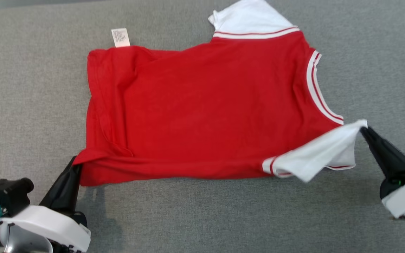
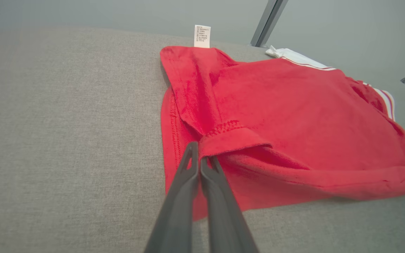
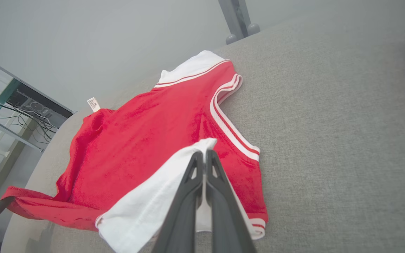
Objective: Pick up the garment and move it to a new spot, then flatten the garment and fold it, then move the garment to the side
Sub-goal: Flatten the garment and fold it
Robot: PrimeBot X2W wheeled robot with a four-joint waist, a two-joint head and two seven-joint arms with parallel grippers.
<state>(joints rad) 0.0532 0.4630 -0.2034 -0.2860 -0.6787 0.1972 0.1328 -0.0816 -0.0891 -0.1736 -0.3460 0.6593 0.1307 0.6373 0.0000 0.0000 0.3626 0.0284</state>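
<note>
One garment [image 1: 202, 105], care label [image 1: 120, 37], grey surface [image 1: 30, 88]

The garment [image 1: 202, 116] is red with white sleeves and red-striped white trim, on grey fabric [image 1: 30, 88].

Garment [image 1: 202, 116]: soft red knit cloth, matt, white ribbed trim.
Table cover [image 1: 30, 88]: grey woven cloth, rough, matt.
Left gripper [image 2: 199, 158], right gripper [image 3: 204, 154]: dark smooth matt plastic.
</note>
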